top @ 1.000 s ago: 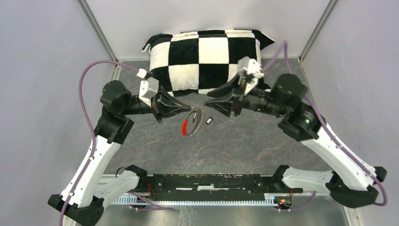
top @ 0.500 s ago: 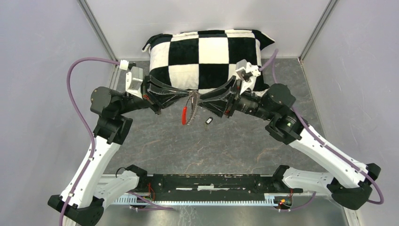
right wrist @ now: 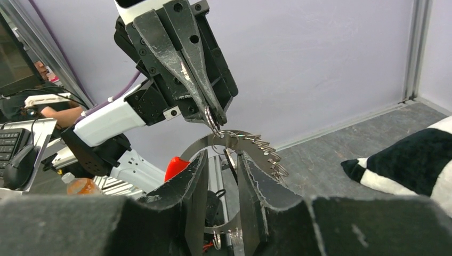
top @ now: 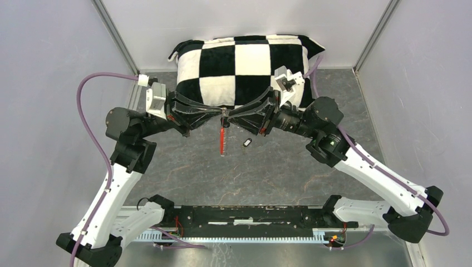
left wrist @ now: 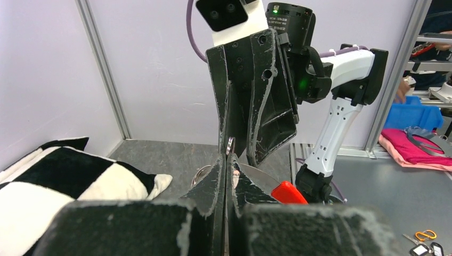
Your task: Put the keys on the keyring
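My left gripper (top: 223, 112) is shut on the top of the keyring (top: 222, 137), which hangs edge-on with its red sleeve (top: 222, 135) low. In the left wrist view the shut tips (left wrist: 226, 159) pinch a small ring on the silvery band (left wrist: 257, 174). My right gripper (top: 229, 115) meets it tip to tip from the right. Its jaws (right wrist: 221, 156) stand apart around a thin key blade (right wrist: 229, 159) that dangles from a small ring on the keyring (right wrist: 265, 145), touching neither finger. Another black-headed key (top: 247, 143) lies on the table below.
A black-and-white checked pillow (top: 245, 61) lies just behind both grippers, against the back wall. Grey walls and metal posts close in the left, right and far sides. The arms' base rail (top: 239, 214) runs along the near edge.
The left gripper moved back toward the pillow and both came together tip to tip. The keyring turned from slanted to hanging edge-on. The right jaws have narrowed.
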{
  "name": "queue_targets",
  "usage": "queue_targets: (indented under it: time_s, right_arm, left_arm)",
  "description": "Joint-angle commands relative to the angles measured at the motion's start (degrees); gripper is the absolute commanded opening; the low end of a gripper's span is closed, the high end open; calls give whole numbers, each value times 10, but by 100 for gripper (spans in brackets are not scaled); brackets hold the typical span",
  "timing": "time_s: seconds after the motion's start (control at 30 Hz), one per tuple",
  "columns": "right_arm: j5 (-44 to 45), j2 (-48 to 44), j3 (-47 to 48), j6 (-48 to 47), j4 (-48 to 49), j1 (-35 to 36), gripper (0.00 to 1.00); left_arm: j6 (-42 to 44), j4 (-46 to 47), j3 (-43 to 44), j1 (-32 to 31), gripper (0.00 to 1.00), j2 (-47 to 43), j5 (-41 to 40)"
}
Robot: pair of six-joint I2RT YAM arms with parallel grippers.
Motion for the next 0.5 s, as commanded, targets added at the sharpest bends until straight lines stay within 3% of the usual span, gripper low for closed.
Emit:
queue_targets:
  time_s: [0.0, 0.3, 0.47]
  right_arm:
    - [-30, 13, 16, 9, 5, -3, 31]
    - [-78, 46, 77, -30, -81, -3, 29]
    - [-36, 22, 116, -109, -195, -29, 45]
  left_arm:
    - [-8, 28, -6, -1, 2, -11, 5]
    - [15, 26, -17, -2, 2, -14, 23]
    - [39, 11, -20, -1, 2, -19, 18]
